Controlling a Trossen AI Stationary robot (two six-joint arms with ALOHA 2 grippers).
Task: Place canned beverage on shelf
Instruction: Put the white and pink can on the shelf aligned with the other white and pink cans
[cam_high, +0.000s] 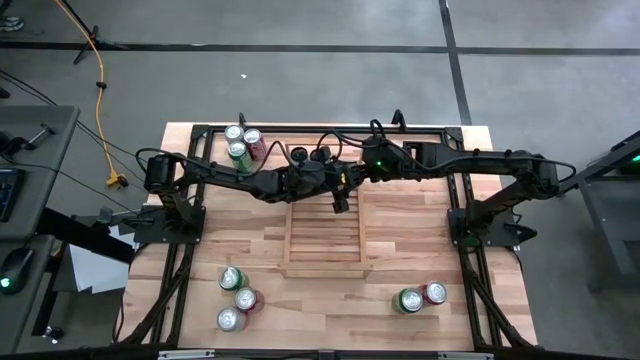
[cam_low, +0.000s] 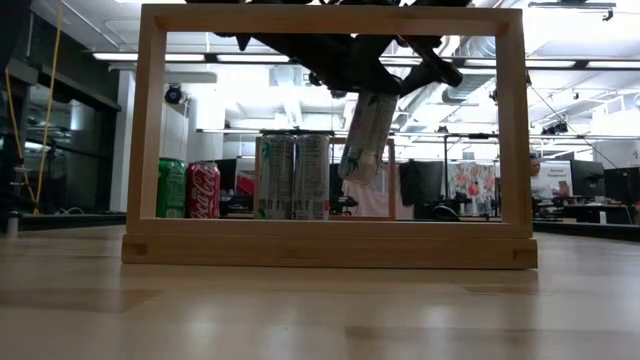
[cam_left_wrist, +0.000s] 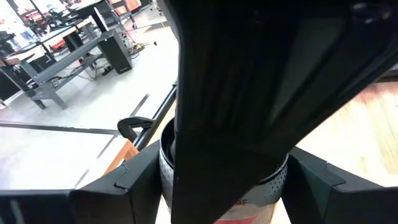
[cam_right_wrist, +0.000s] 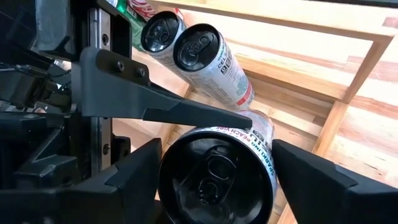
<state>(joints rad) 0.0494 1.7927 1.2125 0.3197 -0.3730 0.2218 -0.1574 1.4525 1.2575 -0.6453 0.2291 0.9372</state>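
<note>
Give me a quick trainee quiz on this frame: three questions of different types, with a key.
1. True or false: the shelf has no cans on it yet.
2. The can gripped by the left hand is: A) upright on the slats, B) tilted and clear of the slats, C) lying on the table.
3. How many loose cans stand on the table on the right arm's side?

Key
1. False: two tall cans stand on it.
2. B: it hangs tilted above the shelf's far end, with the right hand around the same can.
3. Two.
</note>
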